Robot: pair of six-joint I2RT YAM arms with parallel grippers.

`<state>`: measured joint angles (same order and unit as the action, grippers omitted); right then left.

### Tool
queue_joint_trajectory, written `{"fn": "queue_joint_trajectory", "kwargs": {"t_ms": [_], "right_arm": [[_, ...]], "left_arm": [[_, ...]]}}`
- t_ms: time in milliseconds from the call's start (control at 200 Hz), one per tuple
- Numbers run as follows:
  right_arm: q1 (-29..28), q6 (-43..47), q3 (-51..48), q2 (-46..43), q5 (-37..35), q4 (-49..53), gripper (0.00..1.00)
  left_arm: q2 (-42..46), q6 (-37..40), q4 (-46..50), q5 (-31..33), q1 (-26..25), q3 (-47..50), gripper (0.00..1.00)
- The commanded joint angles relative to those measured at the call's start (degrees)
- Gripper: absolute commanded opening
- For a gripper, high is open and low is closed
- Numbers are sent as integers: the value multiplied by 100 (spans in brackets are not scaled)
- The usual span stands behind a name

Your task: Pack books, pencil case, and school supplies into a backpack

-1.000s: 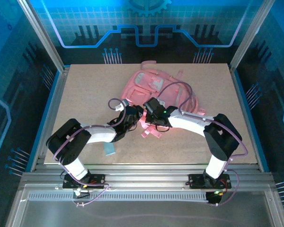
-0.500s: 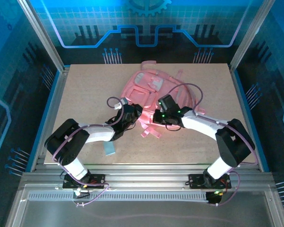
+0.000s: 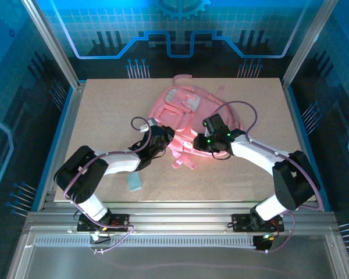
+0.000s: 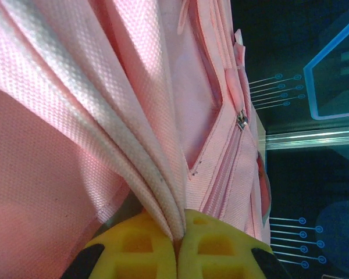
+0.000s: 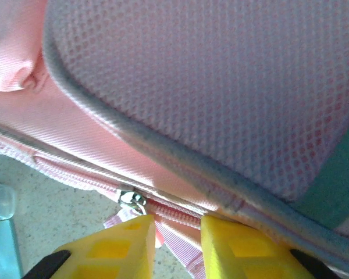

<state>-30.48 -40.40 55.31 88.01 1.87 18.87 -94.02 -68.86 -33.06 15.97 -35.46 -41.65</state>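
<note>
Since a second ago the right gripper (image 5: 177, 232) has slid rightward along the near edge of the backpack (image 3: 183, 107). The left gripper (image 4: 177, 229) has barely shifted.

The counter (image 3: 250, 180) carries the backpack lying flat, pockets up. The two arms meet at its near edge, left gripper at the near-left part and right gripper just right of that.

Left jaws: closed, pinching a fold of backpack fabric with pale piping, the yellow tips pressed together on it. Right jaws: a little apart, straddling the zip line with a pink tab between them. We cannot tell if they clamp it.

The straps (image 3: 184, 161) trail off the backpack's near side. The pale blue rectangle (image 3: 134, 182) lies flat, near-left of the backpack and apart from it, so it is not packed yet. The zip slider (image 5: 131, 199) sits just by the right gripper's left tip, so we judge the step to be working the zip open.

Risks:
- The left pinch is on a thin fold. If it slips, the whole backpack drags right instead of the zip running.
- The slider may snag on loose fabric or piping.
- A dragged backpack could also sweep its straps across the counter.
</note>
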Motion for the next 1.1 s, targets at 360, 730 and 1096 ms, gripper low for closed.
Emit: {"fn": "queue_joint_trajectory", "kwargs": {"t_ms": [360, 730, 1096], "right_arm": [[-676, 67, 816, 770, -1406, 540, 43], [-714, -406, 830, 158, -1097, 825, 45], [-758, -661, 955, 879, -1277, 640, 58]], "left_arm": [[70, 18, -215, -155, 4, -265, 0], [214, 101, -169, -34, 0, -177, 0], [275, 86, -209, -45, -2, -128, 0]]}}
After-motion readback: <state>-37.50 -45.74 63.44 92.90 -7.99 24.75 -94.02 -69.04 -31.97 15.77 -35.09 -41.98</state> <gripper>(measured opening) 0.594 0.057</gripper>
